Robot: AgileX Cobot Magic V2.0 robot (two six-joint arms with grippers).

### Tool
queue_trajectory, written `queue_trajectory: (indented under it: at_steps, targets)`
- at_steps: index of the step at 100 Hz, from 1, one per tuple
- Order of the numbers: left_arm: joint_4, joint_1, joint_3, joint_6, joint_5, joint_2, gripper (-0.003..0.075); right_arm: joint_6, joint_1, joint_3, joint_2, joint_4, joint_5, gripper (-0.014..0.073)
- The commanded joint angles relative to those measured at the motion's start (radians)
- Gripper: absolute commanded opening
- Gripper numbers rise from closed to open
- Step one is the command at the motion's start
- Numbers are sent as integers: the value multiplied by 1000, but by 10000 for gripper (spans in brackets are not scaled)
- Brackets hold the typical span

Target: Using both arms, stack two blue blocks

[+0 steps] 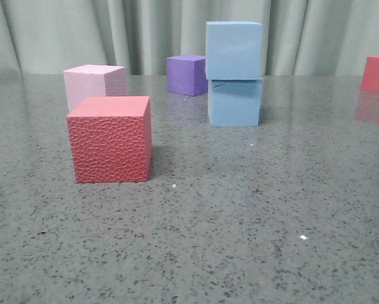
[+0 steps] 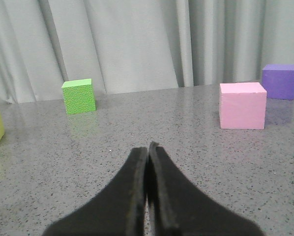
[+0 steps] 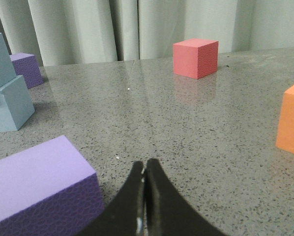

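Left gripper (image 2: 148, 147) and right gripper (image 3: 145, 164) both pressed together, empty, low over grey table (image 1: 240, 221); upper blue block (image 1: 234, 50) stacked slightly askew on lower blue block (image 1: 234, 102), just beside purple cube (image 1: 187, 75).

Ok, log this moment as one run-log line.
stack: upper blue block rests on lower blue block, slightly skewed | left gripper: shut, empty, clear of stack | right gripper: shut, empty | status: stacked
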Motion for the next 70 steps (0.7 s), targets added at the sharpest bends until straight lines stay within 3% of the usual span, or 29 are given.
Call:
queue_trajectory:
  at_steps: [1,70]
  targets:
    - [-1,-8,42,-11,-83,-33,-19,-5,-5,-17,-10,-15,-88,-68]
    - [-1,-8,42,-11,-83,-33,-19,-5,-5,-17,-10,-16,-79,-68]
